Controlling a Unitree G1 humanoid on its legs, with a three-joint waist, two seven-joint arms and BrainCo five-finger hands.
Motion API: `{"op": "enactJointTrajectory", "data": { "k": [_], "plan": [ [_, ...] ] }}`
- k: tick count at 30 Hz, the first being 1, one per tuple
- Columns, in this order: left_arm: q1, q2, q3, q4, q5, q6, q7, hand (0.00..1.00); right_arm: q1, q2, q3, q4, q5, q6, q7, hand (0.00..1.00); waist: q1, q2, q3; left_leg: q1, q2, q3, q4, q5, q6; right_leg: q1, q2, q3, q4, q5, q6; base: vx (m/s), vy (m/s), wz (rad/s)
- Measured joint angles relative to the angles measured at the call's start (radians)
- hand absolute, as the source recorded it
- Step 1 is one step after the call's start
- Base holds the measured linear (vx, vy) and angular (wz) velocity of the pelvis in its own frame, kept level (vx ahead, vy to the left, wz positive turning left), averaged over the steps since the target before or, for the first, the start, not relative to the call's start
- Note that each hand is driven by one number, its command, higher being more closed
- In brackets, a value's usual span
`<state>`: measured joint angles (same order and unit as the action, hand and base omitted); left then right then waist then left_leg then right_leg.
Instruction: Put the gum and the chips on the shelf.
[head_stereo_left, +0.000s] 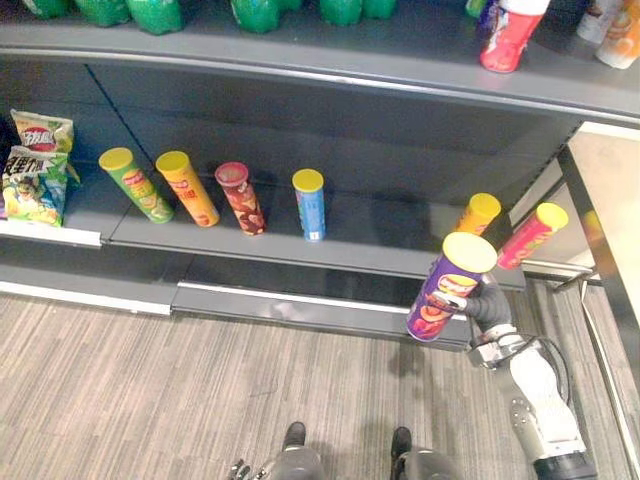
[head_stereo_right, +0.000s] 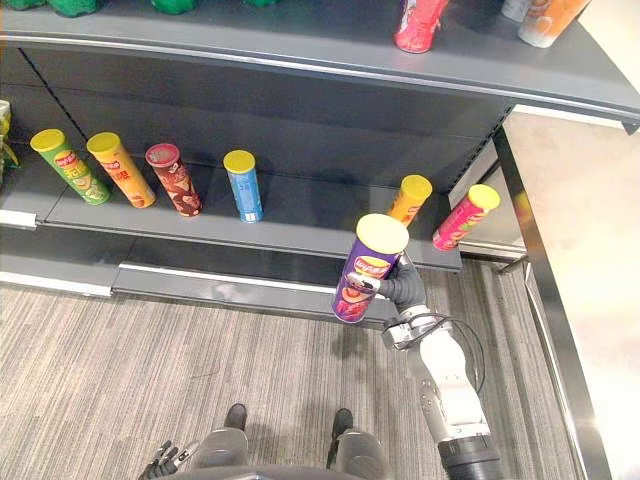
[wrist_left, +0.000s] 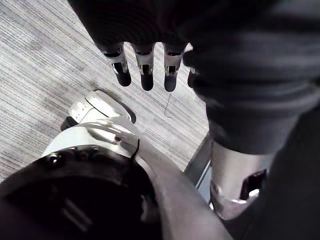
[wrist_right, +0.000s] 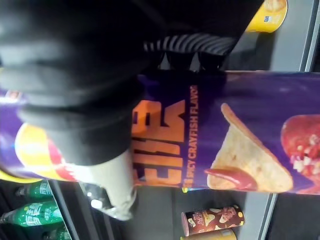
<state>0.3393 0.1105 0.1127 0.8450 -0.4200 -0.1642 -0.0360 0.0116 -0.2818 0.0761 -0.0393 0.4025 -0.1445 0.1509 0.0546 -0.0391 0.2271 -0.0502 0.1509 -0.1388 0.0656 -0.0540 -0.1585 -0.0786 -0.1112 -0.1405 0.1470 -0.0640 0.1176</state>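
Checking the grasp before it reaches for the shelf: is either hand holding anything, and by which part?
The right hand grips the purple chips can round its middle; left hand holds nothing.

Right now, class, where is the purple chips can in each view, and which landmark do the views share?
Left eye: purple can lower right, in right hand.
Right eye: centre.
Right wrist: across the middle.
Left wrist: left hand, floor.
Landmark: dark red can.
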Motion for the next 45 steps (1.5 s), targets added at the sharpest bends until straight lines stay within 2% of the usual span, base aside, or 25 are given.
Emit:
{"op": "enactJointTrajectory", "data": {
  "k": [4,5,7,9,13,20,26,30,36,41,43,45],
  "plan": [
    [0.000,0.001,-0.006,-0.016,0.002,-0.002,0.013,0.00,0.013,0.017,0.000,0.001,-0.001,0.000,-0.013,1.00,0.003,0.009,0.001,-0.002,-0.002,0.010,-0.041,0.038,0.004,0.016,-0.011,-0.029,-0.024,0.009,0.003,-0.07,-0.003,0.20],
    [0.000,0.000,-0.008,-0.016,0.002,-0.002,0.013,0.00,0.013,0.018,0.000,0.001,-0.001,-0.001,-0.015,1.00,0.002,0.013,0.000,-0.003,-0.001,0.028,-0.049,0.043,0.006,0.016,-0.013,-0.033,-0.024,0.010,0.004,-0.13,0.023,0.31],
    [-0.019,0.000,-0.021,-0.015,0.003,-0.003,0.014,0.00,0.013,0.018,-0.017,0.001,-0.010,-0.006,-0.032,1.00,-0.018,0.032,0.003,-0.022,0.020,0.130,-0.067,0.065,0.023,0.020,-0.030,-0.081,-0.024,0.009,0.006,-0.09,0.026,0.59],
    [-0.039,0.000,-0.039,-0.016,0.003,-0.010,0.018,0.00,0.011,0.018,-0.038,0.002,-0.010,-0.012,-0.047,1.00,-0.020,0.046,0.009,-0.024,0.015,0.154,-0.090,0.096,0.025,0.019,-0.044,-0.095,-0.025,0.012,0.012,-0.02,0.037,0.39],
    [-0.068,0.005,-0.043,-0.018,0.001,-0.025,0.033,0.00,-0.044,0.020,-0.040,0.021,-0.041,-0.016,-0.086,1.00,-0.015,0.046,0.017,-0.029,-0.011,0.154,-0.120,0.137,0.039,0.006,-0.070,-0.096,-0.029,0.022,0.024,0.01,0.050,0.12],
    [-0.077,0.002,-0.070,-0.026,0.005,-0.028,0.036,0.00,-0.143,0.027,-0.040,0.052,-0.054,-0.036,-0.122,1.00,-0.006,0.049,0.019,-0.010,-0.019,0.170,-0.133,0.141,0.038,0.012,-0.077,-0.082,-0.034,0.026,0.030,0.03,0.008,-0.04],
    [-0.077,0.003,-0.071,-0.026,0.011,-0.022,0.035,0.00,-0.142,0.046,-0.035,0.070,-0.090,-0.036,-0.127,1.00,-0.011,0.050,0.020,0.004,-0.018,0.180,-0.136,0.140,0.037,0.022,-0.075,-0.078,-0.039,0.026,0.030,0.01,-0.001,-0.04],
    [-0.078,0.003,-0.077,-0.026,0.012,-0.021,0.033,0.00,-0.144,0.052,-0.027,0.098,-0.123,-0.036,-0.161,1.00,-0.007,0.053,0.023,0.006,-0.017,0.178,-0.134,0.139,0.037,0.026,-0.075,-0.079,-0.040,0.027,0.032,0.00,0.000,0.00],
    [-0.080,0.005,-0.076,-0.041,0.010,-0.021,0.036,0.00,-0.232,0.046,-0.033,0.103,-0.165,-0.036,-0.244,1.00,-0.006,0.057,0.077,-0.019,-0.015,0.172,-0.132,0.145,0.036,-0.002,-0.072,-0.077,-0.029,0.028,0.032,-0.02,-0.001,0.00],
    [-0.083,0.006,-0.078,-0.085,0.002,-0.022,0.036,0.00,-0.372,0.027,-0.062,0.201,-0.182,-0.043,-0.322,1.00,0.008,0.062,0.133,-0.060,-0.018,0.152,-0.109,0.149,0.036,-0.035,-0.079,-0.088,0.003,0.025,0.028,-0.01,0.001,0.10],
    [-0.091,0.005,-0.083,-0.101,0.001,-0.022,0.036,0.00,-0.449,0.005,-0.082,0.244,-0.204,-0.049,-0.351,1.00,0.016,0.072,0.170,-0.078,-0.022,0.143,-0.089,0.149,0.036,-0.045,-0.084,-0.094,0.017,0.024,0.027,-0.03,0.004,0.12],
    [-0.113,0.005,-0.107,-0.105,-0.003,-0.027,0.035,0.00,-0.540,-0.041,-0.109,0.318,-0.206,-0.071,-0.389,1.00,0.035,0.094,0.188,-0.127,-0.029,0.123,-0.056,0.146,0.036,-0.088,-0.094,-0.104,0.058,0.012,0.022,-0.07,0.004,0.18]
  ]
}}
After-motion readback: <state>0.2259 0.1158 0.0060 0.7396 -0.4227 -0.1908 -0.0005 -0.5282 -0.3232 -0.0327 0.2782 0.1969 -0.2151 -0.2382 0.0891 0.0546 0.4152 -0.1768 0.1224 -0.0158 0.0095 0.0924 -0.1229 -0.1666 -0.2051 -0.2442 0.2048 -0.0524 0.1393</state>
